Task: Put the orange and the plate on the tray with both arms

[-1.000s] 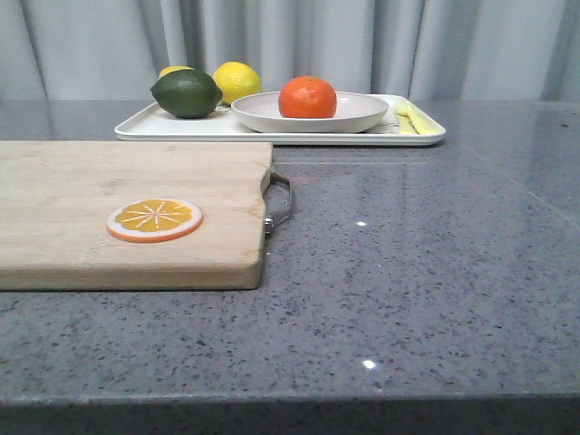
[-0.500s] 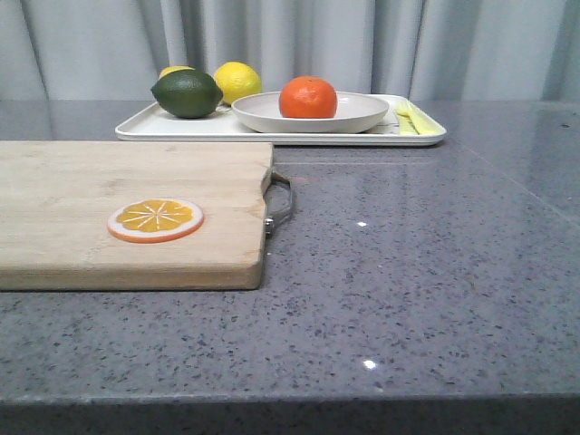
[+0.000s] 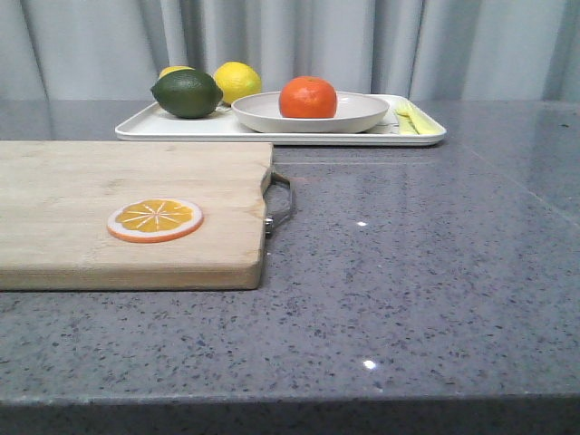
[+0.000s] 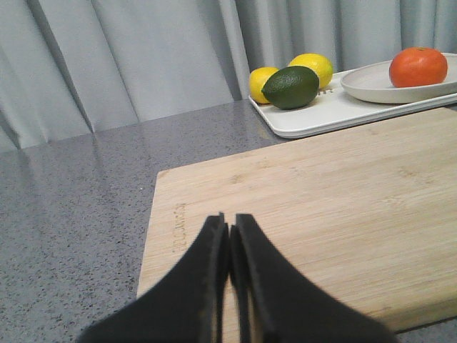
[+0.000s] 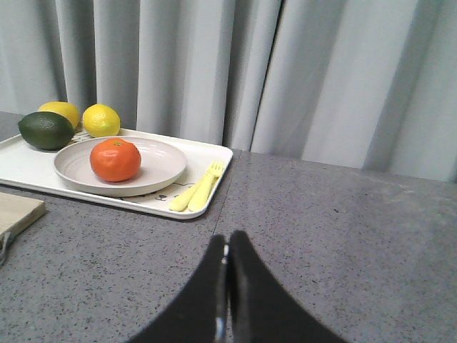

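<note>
- The orange point(image 3: 307, 97) sits inside the plate point(image 3: 362, 116), resting on the dish near its middle as the front view shows it.
- The plate lies flat on the tray point(image 3: 163, 130), and the tray rests on the grey speckled worktop point(image 3: 417, 272) at its far edge, in front of a pale curtain point(image 3: 362, 45).
- On the same tray, left of the plate, stand a dark green avocado point(image 3: 186, 93) and two lemons point(image 3: 236, 81) behind it; the avocado nearly touches the plate's rim.
- At the tray's right end lies a pale yellow fork point(image 5: 203, 187) beside another yellow utensil, just past the plate.
- The left tool point(image 4: 229, 236) has its two black fingers pressed together with only a thin seam between them, and nothing is held in it.
- The left tool hangs over the near part of a wooden cutting board point(image 4: 321, 207); the tray with the fruit lies well ahead of it and off to one side, beyond the board's far edge.
- The right tool point(image 5: 227, 250) is likewise closed, fingertips meeting, and empty.
- The right tool hovers over bare worktop; the tray, plate point(image 5: 153, 168) and orange point(image 5: 116, 159) are ahead of it, well apart from its tips.
- A flat orange slice point(image 3: 155, 219) lies on the cutting board, whose metal handle point(image 3: 281, 204) faces the open worktop.
- Neither tool shows in the front view.
</note>
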